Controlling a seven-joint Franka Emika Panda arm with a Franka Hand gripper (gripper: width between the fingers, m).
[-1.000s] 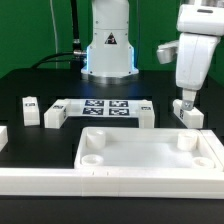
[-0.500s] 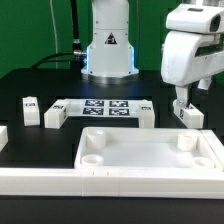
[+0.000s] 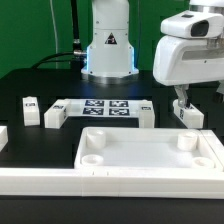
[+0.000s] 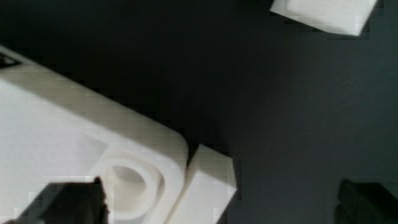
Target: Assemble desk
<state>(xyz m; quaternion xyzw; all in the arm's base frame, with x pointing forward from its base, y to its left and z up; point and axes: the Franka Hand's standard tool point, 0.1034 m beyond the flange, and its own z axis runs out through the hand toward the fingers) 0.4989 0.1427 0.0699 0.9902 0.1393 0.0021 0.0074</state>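
Note:
The desk's white tray-like tabletop [image 3: 150,150] lies at the front with round corner sockets. Its back right corner socket [image 4: 125,180] shows in the wrist view. A white leg [image 3: 189,114] stands just behind that corner, and in the wrist view this leg [image 4: 210,185] lies at the top right, well away from the socket. My gripper [image 3: 184,99] hangs open in front of that leg, above the corner. In the wrist view the gripper [image 4: 214,205] straddles the side rail's end beside the corner, its dark fingertips [image 4: 54,205] wide apart and touching nothing. Four more legs [image 3: 147,113] [image 3: 55,117] [image 3: 30,108] stand farther toward the exterior view's left.
The marker board [image 3: 105,106] lies flat behind the tabletop, between two legs. The robot base [image 3: 108,45] rises at the back. A long white rail [image 3: 100,182] runs along the front edge. The right leg [image 4: 338,15] shows in the wrist view.
The arm's hand has turned and looms larger, while the fingers stay near the right leg. The jaws remain open.

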